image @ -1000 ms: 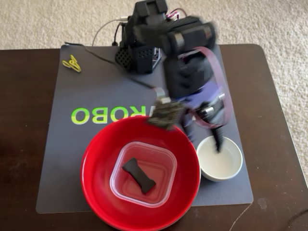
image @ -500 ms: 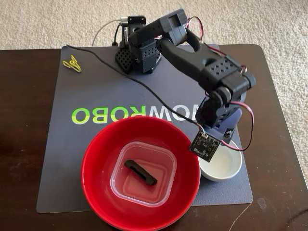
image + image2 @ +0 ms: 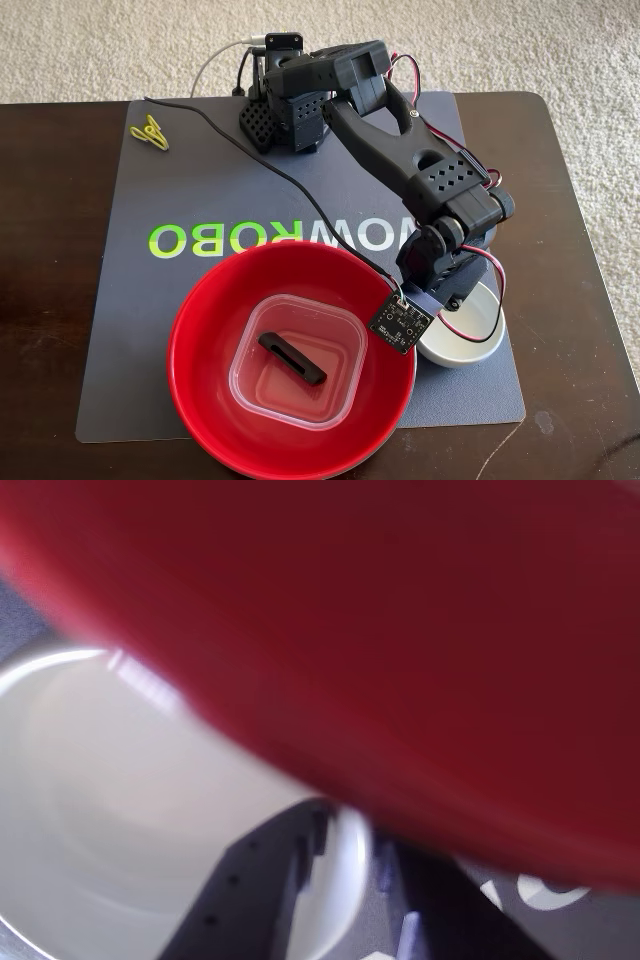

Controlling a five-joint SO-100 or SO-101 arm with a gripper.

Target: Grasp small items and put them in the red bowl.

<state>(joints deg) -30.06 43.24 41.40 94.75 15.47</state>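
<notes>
Hand (image 3: 345, 880) straddles white bowl (image 3: 120, 810) rim, fingers nearly closed on it; bowl looks stiff, glossy, slippery, so keep gripping the rim.

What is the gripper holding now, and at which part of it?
It appears to hold the small white bowl by its rim: in the wrist view one finger is inside, the other outside. The gripper looks closed on the rim.

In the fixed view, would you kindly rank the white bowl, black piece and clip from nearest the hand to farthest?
1. White bowl: at the hand, its rim between the fingers.
2. Black piece: left, inside the tub in the red bowl.
3. Clip: far upper left, on the mat.
</notes>
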